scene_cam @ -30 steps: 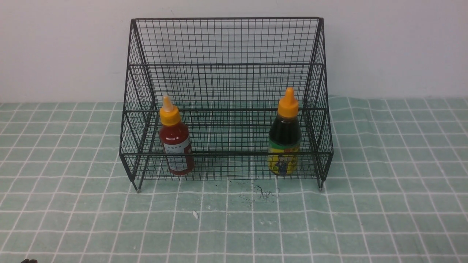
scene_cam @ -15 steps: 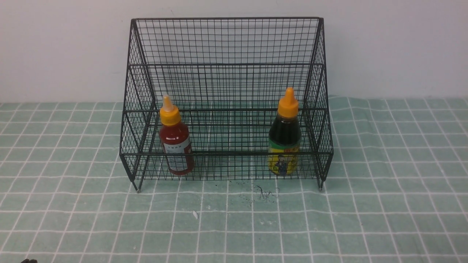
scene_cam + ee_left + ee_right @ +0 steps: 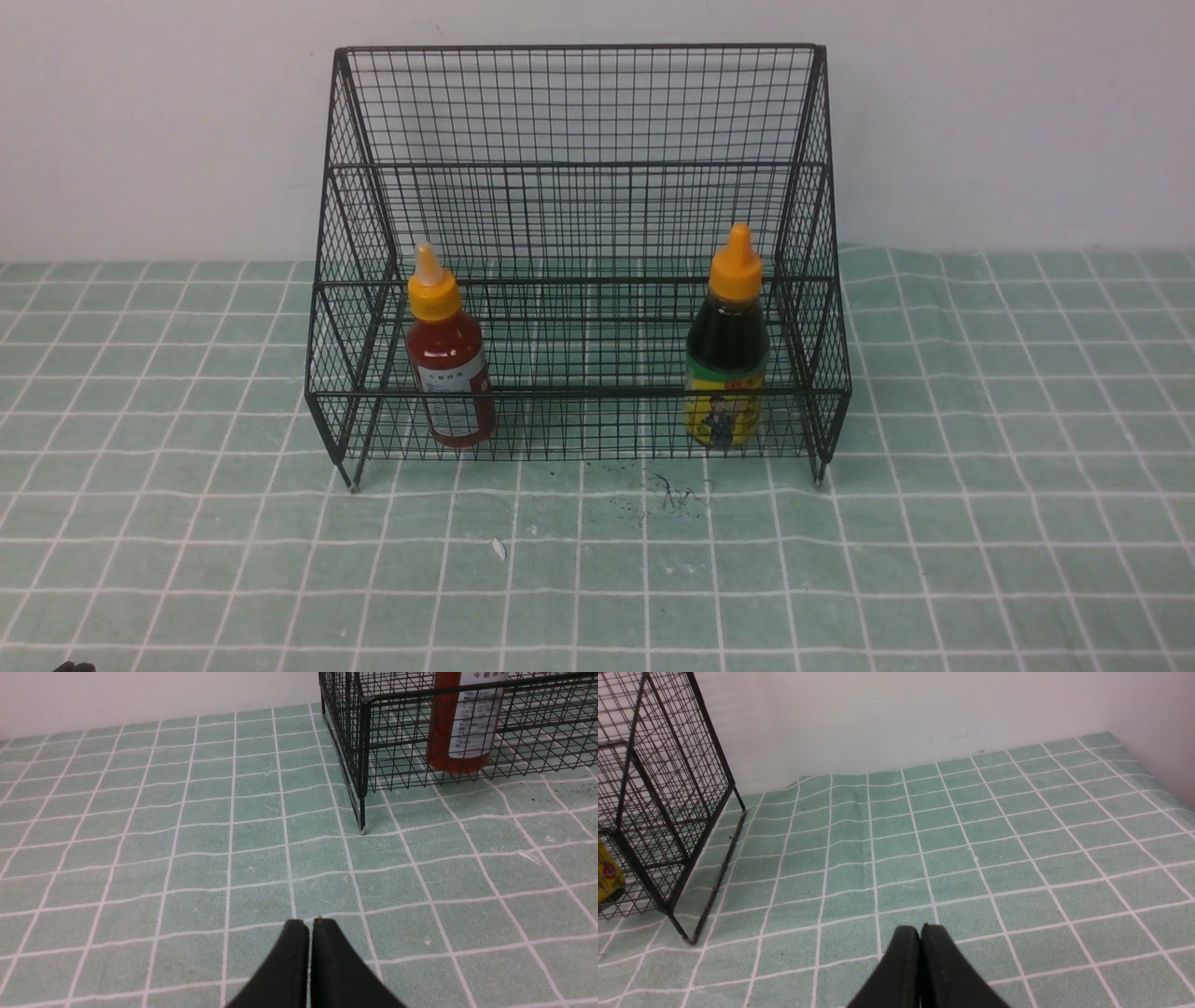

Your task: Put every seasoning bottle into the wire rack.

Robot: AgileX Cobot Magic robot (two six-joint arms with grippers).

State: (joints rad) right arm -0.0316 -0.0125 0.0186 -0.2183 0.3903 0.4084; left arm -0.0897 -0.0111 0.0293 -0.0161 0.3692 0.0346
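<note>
Nearest the robot, the left arm's black fingers (image 3: 310, 952) and the right arm's black fingers (image 3: 920, 956) are each pressed tip to tip with nothing between them, both low over the green white-gridded cloth on the worktop (image 3: 597, 579) and well short of the rack. Farther off, the large black wire-mesh stepped rack (image 3: 579, 112) stands on small feet before the pale wall. On its lowest front tier both seasoning bottles stand upright: the red-sauce squeeze bottle with an orange-yellow nozzle cap (image 3: 449, 369) toward the left, its white-grey label printed too small to read, and the dark-sauce squeeze bottle with a yellow cartoon label (image 3: 727, 350) toward the right.
</note>
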